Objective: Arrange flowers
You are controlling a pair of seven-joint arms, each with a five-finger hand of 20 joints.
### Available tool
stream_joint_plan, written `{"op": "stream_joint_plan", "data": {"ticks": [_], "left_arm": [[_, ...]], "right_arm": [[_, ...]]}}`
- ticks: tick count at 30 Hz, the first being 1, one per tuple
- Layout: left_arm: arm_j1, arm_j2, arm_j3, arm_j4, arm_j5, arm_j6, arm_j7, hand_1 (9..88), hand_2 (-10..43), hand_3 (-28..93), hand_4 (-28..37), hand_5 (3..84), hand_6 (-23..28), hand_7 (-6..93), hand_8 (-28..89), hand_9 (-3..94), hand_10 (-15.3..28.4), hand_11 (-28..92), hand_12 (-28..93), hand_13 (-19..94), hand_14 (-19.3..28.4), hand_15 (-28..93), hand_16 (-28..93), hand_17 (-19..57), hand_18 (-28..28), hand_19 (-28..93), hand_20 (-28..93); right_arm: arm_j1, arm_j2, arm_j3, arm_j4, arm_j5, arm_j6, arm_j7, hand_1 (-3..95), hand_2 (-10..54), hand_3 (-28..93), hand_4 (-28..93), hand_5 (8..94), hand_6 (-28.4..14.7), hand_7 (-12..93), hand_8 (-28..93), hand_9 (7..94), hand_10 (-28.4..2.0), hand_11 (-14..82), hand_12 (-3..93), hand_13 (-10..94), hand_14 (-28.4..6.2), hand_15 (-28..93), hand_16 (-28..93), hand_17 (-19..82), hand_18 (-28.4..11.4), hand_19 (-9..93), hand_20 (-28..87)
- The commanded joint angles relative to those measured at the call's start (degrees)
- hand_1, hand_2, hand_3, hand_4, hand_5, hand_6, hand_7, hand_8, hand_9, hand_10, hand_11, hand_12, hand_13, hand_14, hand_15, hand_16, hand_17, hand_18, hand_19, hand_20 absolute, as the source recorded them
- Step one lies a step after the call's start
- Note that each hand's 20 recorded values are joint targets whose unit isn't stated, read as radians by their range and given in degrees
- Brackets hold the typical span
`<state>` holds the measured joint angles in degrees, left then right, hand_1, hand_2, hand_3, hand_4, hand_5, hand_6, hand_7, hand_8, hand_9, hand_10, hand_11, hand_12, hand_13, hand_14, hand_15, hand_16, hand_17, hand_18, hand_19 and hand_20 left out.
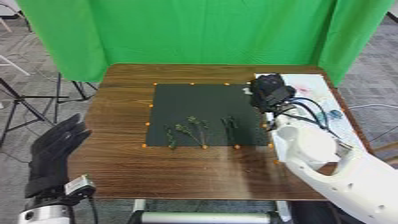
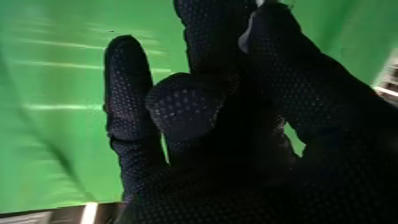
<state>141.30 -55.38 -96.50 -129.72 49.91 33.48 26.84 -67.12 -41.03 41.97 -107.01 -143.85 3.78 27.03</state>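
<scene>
In the head view my right hand is over the seam between the dark mat and the white board, towards the table's back. A small white thing, perhaps a flower, is at its fingers. The right wrist view has my right hand with one finger curled and a pale sliver pinched between finger and thumb. Green stems, yellowish-green sprigs and darker stems lie on the mat's front part. My left hand is beside the table's left edge.
A pink flower and a blue-green one lie on the white board, partly beside my right arm. Orange markers line the mat's edges. The brown table extends in front of the mat; a green curtain hangs behind.
</scene>
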Motion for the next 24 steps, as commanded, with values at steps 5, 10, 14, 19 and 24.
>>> {"op": "stream_joint_plan", "data": {"ticks": [5,10,14,19,24], "left_arm": [[2.80,-1.16,-1.82,-0.19,-0.37,1.09,0.67,25.3,5.0,83,-20.9,41.7,11.3,15.1,-11,35.1,20.6,40,8,26,27.3,69,-17,-9.1,21.7,60,3],[1.07,-0.75,-1.06,0.48,-0.05,0.29,0.04,25.2,5.0,83,-21.0,41.7,11.3,15.1,-11,34.7,20.3,40,8,25,27.2,68,-18,-9.2,21.6,60,3],[-0.41,-1.27,-0.31,1.07,0.37,-0.47,-0.34,25.3,5.0,83,-21.0,41.8,11.3,15.1,-11,34.6,20.2,40,8,25,27.2,67,-18,-9.2,21.6,60,3],[-1.77,-1.45,0.41,1.74,0.20,-0.92,-0.28,25.3,4.9,83,-20.8,41.8,11.3,15.0,-11,34.6,20.1,39,7,24,27.1,67,-18,-9.2,21.6,60,3],[-2.87,-1.67,0.32,2.19,0.40,-1.87,-0.69,25.4,4.9,83,-20.9,41.8,11.3,15.1,-11,34.6,20.1,39,7,24,27.1,67,-17,-9.3,21.6,60,3]], "right_arm": [[4.50,-11.65,-10.33,0.03,-5.33,2.44,-4.82,49.7,-2.4,74,-28,78.9,0.4,24,2,82.5,-8.9,23.1,25.2,78,-5.1,75,20,39,-18.6,93,-7],[6.03,-16.01,-14.47,2.75,-5.98,4.04,-5.83,49.4,-2.6,75,-28,78.9,0.6,24,2,82.6,-8.9,23.2,25.3,78,-5.1,75,20,39,-18.6,93,-7],[3.01,-20.85,-12.51,5.46,-8.53,3.26,-9.21,49.0,-2.7,75,-28,78.9,0.6,24,2,82.5,-9.0,23.5,25.5,78,-5.1,75,20,39,-18.6,93,-7],[0.78,-25.48,-11.89,8.68,-9.90,3.64,-9.67,48.6,-2.9,75,-28,78.9,0.8,24,2,82.2,-9.5,24.0,25.6,77,-5.4,75,20,38,-18.6,92,-8],[-1.00,-27.61,-11.86,10.30,-11.36,3.65,-9.85,48.3,-3.1,75,-28,79.0,1.1,24,1,81.6,-9.6,24.6,25.5,76,-5.9,73,20,37,-18.6,91,-8]]}}
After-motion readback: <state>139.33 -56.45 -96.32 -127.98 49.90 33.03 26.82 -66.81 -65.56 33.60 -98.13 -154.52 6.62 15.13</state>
